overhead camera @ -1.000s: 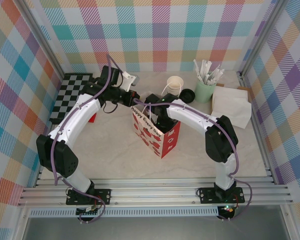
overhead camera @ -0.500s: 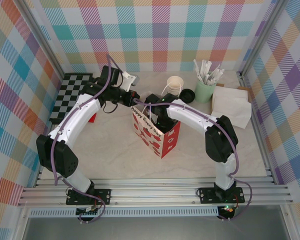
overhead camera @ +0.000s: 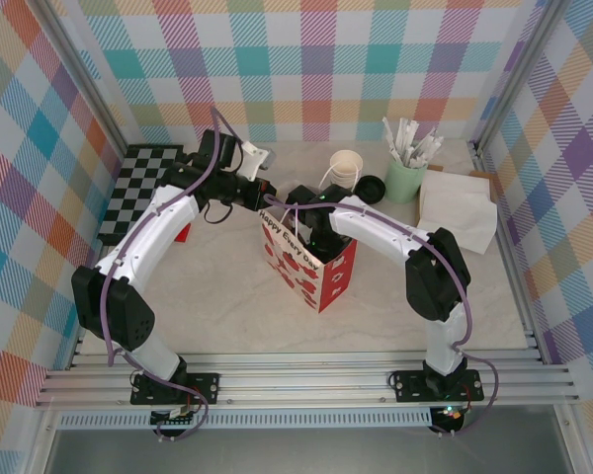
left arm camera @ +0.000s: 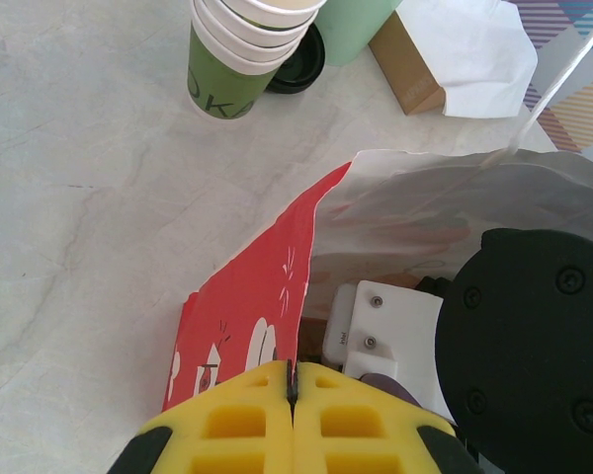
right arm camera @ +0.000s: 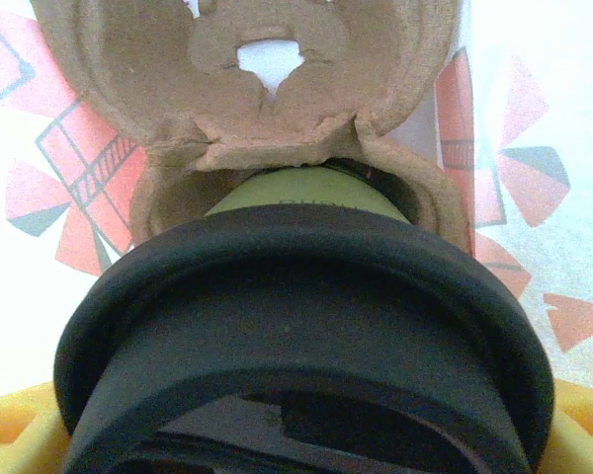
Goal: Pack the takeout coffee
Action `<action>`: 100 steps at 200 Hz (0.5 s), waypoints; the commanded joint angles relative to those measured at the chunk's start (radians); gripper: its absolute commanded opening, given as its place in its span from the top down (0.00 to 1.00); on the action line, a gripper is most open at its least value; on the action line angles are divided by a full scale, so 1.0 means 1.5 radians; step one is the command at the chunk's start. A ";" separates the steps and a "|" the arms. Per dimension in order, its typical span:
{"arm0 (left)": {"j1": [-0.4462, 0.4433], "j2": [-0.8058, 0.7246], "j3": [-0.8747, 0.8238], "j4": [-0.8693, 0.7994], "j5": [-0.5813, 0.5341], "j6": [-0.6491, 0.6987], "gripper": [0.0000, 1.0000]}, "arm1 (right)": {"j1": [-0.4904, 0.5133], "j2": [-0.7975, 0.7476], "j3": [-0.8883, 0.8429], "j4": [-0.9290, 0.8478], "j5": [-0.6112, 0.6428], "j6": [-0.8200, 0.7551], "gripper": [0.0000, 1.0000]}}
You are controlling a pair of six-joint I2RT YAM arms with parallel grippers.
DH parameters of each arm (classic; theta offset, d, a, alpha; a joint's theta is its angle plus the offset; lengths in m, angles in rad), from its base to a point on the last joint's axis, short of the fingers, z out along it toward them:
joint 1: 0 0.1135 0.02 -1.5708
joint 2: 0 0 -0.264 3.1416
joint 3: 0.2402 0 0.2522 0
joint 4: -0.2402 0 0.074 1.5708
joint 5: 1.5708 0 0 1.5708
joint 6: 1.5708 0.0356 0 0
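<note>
Left gripper is pinched shut on the top edge of the red-and-white gift bag, lower centre of the left wrist view. Right gripper, fingers spread wide, clasps the takeout coffee at its black lid. The cup sits centre frame inside the bag, its green body meeting a cardboard cup carrier.

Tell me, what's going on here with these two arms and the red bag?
The robot is packing a takeout coffee into a red gift bag. The left end effector is pinched shut on the bag's rim, holding it open. The right end effector is down inside the bag, apparently gripping the black-lidded green cup, which sits in a cardboard carrier. Some spare cups stand on the table behind the bag.
</note>
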 commanded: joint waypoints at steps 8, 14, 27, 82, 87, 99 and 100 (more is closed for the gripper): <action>-0.004 0.004 0.004 -0.029 0.013 0.014 1.00 | 0.000 0.056 -0.043 0.025 0.042 0.009 0.39; -0.004 0.003 0.002 -0.028 0.013 0.014 1.00 | 0.000 0.056 -0.048 0.029 0.042 0.010 0.39; -0.004 -0.002 -0.005 -0.019 0.015 0.011 1.00 | 0.000 0.064 -0.058 0.037 0.043 0.010 0.39; -0.004 -0.013 -0.018 -0.005 0.016 0.013 1.00 | 0.001 0.078 -0.060 0.045 0.045 0.010 0.38; -0.003 -0.014 -0.019 -0.004 0.017 0.013 1.00 | 0.001 0.077 -0.059 0.044 0.047 0.010 0.38; -0.004 -0.017 -0.020 -0.001 0.018 0.015 1.00 | 0.001 0.077 -0.055 0.043 0.050 0.009 0.38; -0.004 -0.017 -0.021 -0.002 0.018 0.015 1.00 | 0.001 0.077 -0.055 0.043 0.050 0.009 0.38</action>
